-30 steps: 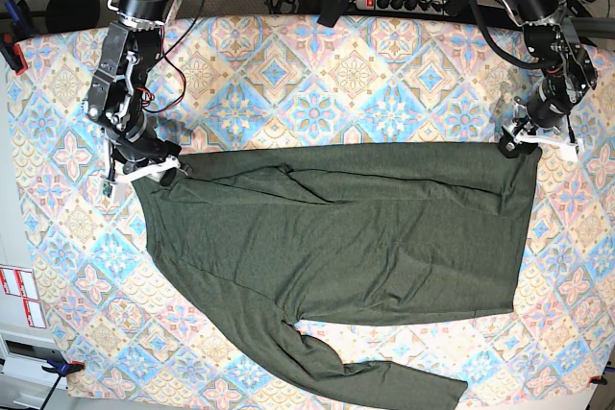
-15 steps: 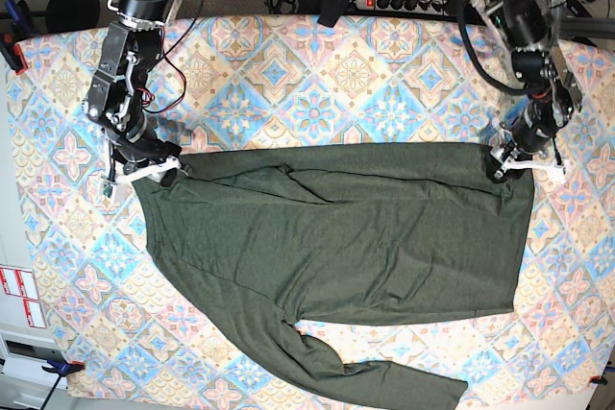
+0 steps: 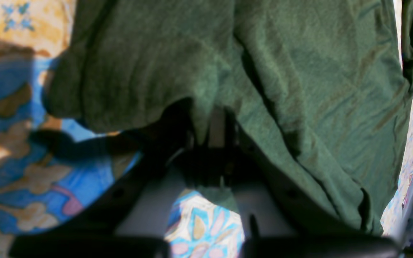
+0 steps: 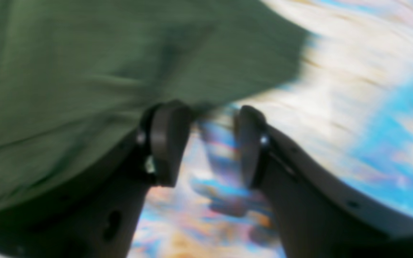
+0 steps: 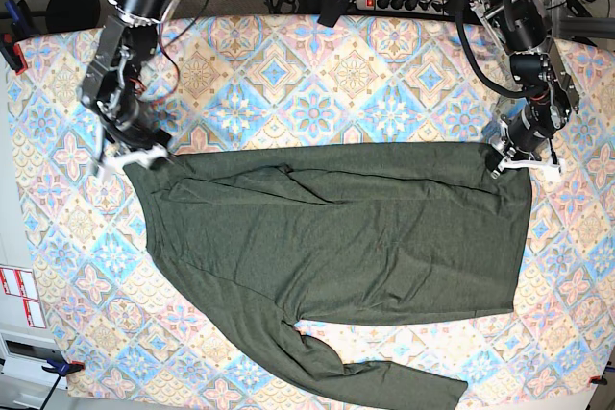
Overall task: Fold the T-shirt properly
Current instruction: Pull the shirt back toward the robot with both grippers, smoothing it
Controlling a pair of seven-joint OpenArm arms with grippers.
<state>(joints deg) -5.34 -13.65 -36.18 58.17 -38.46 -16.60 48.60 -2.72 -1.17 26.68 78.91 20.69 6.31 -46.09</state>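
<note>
Two grippers sit at the far corners of the shirt [image 5: 336, 228], and I see each one up close through its own wrist camera.

My left gripper [image 3: 212, 132] is squeezed narrow. Its dark fingers [image 3: 188, 125] stand almost together, with only a thin pale slit between them. A fold of the green cloth dips down into that slit, so I read it as pinching the shirt's edge. The cloth bunches up around the pinch and spreads away behind it. In the base view this gripper [image 5: 517, 162] is on the right side, right at the shirt's far right corner.

My right gripper [image 4: 210, 143] is wide. I can see the table [image 4: 353, 107] through the gap, and no cloth is in it. The shirt's edge lies behind the outside finger [image 4: 165, 143] on the left of that picture; the other finger [image 4: 249, 147] is bare. The picture is blurry, so I cannot tell how firmly the cloth touches. In the base view this gripper [image 5: 127, 156] is on the left, just at the shirt's far left corner.

The shirt lies flat across the middle of the table [image 5: 317, 93], stretched from side to side. One long sleeve [image 5: 384, 376] runs along the near edge. Another sleeve [image 5: 317, 189] is folded over the body. A power strip [image 5: 404, 2] lies beyond the table.
</note>
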